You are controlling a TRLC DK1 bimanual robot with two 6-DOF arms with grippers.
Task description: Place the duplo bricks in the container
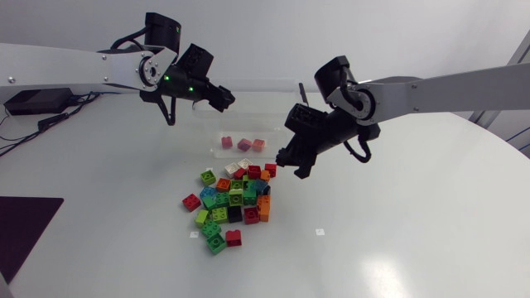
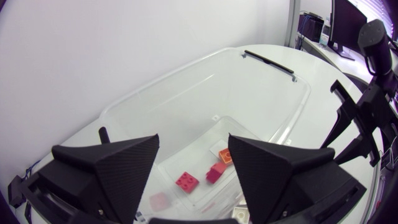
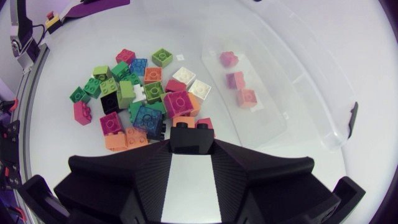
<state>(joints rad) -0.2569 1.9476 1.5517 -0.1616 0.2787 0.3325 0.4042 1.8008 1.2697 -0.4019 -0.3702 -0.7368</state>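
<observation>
The step in hand seems to be the carrying of one brick from the heap to the box. The right gripper (image 1: pixel 291 161) has its fingers drawn close on what looks like a black brick (image 3: pixel 193 132), held at their tips. In the head view this gripper hangs just beside the far right corner of the pile of duplo bricks (image 1: pixel 232 199), between the pile and the clear container (image 2: pixel 174 93). The right arm comes in from the side with its wrist bent down and turned toward the pile. The next move probably calls for lifting the brick over the near wall of the container and then opening the fingers above the floor, not above the rim. The wall is transparent and low, so the height must be judged with care. The left gripper (image 1: pixel 222 98) hovers over the far left part of the container, fingers spread wide with nothing between them. A few bricks (image 1: pixel 243 144) already lie inside, near the front wall. Most of the bricks are on the table (image 1: pixel 414 215) in the pile, so the task is far from finished.
</observation>
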